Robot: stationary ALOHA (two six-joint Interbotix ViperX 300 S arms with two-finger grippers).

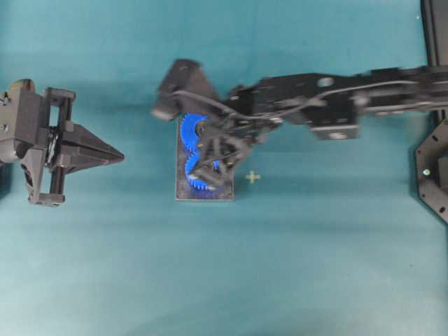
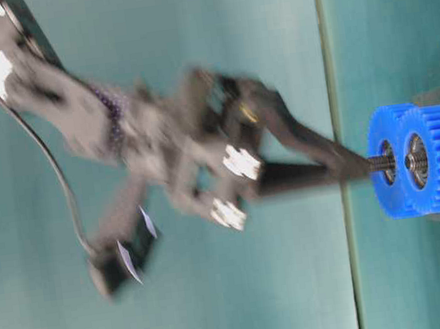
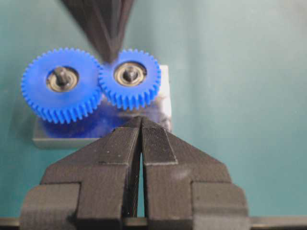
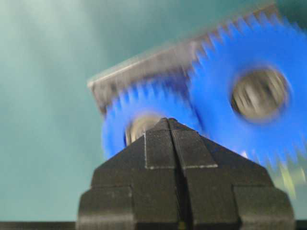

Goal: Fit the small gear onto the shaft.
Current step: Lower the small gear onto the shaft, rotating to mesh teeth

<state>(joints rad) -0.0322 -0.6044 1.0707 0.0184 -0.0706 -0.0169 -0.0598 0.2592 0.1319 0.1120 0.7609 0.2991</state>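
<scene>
My right fingers (image 1: 203, 171) are pressed shut with nothing between them, their tips just over the small gear (image 3: 129, 77), which sits on the shaft (image 3: 130, 74) on the grey plate (image 3: 53, 139). In my left wrist view the shaft's tip shows in the middle of the silver hub, and the small gear's teeth meet those of the big gear (image 3: 61, 85) to its left. From overhead, both gears lie on the plate near the middle of the teal counter (image 1: 315, 266), the small one at the near end, largely hidden under my right fingers. The table-level view shows my shut tips at the end of the big gear's shaft; whether they touch it I cannot tell, since that picture is blurred. My right wrist view is blurred too: closed fingers (image 4: 192, 153) cover the lower part of the small gear. My left fingers (image 1: 115, 157) are also shut and empty, well apart to the left, pointing towards the plate
</scene>
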